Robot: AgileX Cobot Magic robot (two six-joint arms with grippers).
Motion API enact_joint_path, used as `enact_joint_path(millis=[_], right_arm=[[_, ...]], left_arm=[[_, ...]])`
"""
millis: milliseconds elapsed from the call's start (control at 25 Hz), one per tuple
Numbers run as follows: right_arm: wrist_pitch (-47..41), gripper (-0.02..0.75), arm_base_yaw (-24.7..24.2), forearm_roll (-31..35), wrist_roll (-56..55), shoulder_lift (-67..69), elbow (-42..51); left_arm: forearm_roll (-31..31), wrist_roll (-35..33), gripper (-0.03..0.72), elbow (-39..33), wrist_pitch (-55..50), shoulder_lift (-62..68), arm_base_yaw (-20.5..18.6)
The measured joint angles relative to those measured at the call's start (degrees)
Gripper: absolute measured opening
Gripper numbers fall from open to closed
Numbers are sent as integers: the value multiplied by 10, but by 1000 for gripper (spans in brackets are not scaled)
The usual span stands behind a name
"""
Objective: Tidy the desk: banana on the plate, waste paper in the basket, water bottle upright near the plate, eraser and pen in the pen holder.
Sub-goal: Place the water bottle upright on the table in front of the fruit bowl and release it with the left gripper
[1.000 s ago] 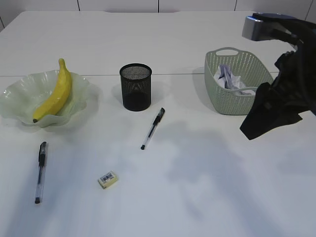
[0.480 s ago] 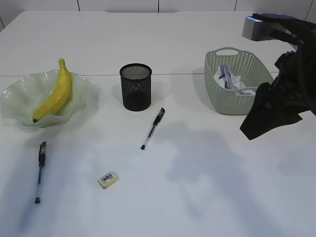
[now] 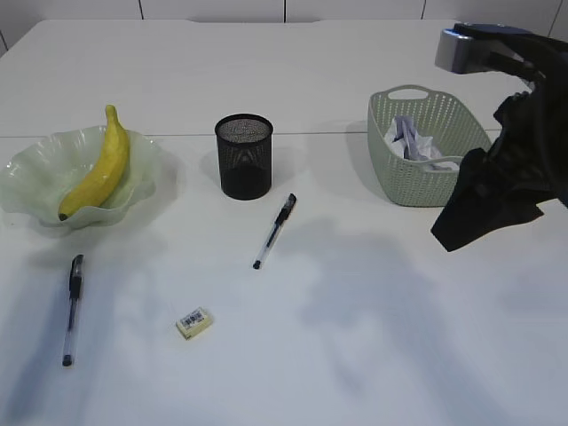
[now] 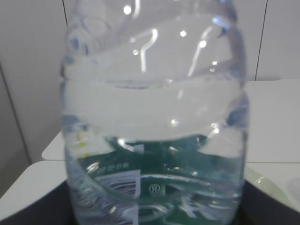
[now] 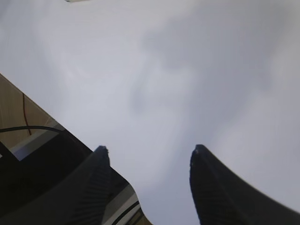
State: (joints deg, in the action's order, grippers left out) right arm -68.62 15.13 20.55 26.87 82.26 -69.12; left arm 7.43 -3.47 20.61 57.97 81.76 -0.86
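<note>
Clear water bottle (image 4: pixel 154 122) within left claw

The desk (image 3: pixel 355 355) is plain white. A yellow banana (image 3: pixel 99 169) with dark tips lies in a translucent pale-green plate (image 3: pixel 27 177). The pen holder (image 3: pixel 244 155) is black mesh; the basket (image 3: pixel 399 182) is sage green with a woven pattern. The eraser (image 3: pixel 193 322) is pale yellow with a barcode sticker. The water bottle (image 4: pixel 154 140) is clear with a dark green label.

Looks like a lab/test setup w/ office props: plain white tabletop (image 3: pixel 355 355), white panelled wall behind, black robot arm (image 3: pixel 506 186) at right edge, staged black mesh pen cup (image 3: pixel 243 156).
</note>
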Motion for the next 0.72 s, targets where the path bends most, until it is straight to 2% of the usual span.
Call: enact_joint_path(millis=[240,720], right_arm=[[1,405,0,0,1,0,0],[7,405,0,0,6,0,0]], left_arm=[[0,21,410,-11,42,33,0],[27,23,410,-20,44,140,0]])
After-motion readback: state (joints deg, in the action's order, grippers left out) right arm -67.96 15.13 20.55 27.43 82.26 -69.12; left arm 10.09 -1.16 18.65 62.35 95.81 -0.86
